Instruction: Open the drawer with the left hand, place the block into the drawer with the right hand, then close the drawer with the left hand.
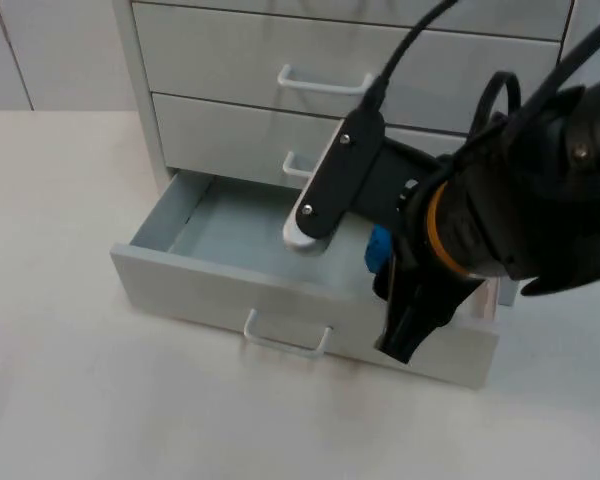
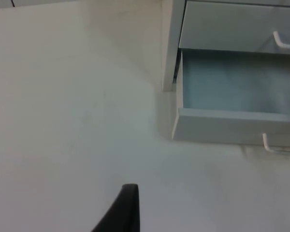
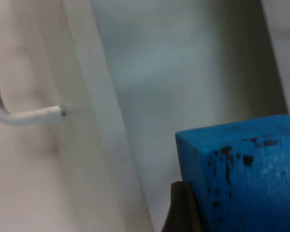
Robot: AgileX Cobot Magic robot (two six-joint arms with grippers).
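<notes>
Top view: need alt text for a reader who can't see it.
The right gripper holds a blue block over the open bottom drawer of a grey drawer cabinet on a white table. The two drawers above are closed.

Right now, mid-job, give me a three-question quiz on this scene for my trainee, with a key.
1. True or false: the bottom drawer of the cabinet is pulled open.
2. What does the right pincer hold? A) red ball B) blue block C) nothing
3. Fill in: the block hangs over the ____ end of the open drawer, seen from the top view.

Key:
1. True; its inside shows in the top and left wrist views.
2. B; the right wrist view shows the block against a black fingertip.
3. Right. The left pincer waits over the bare table beside the cabinet.
</notes>
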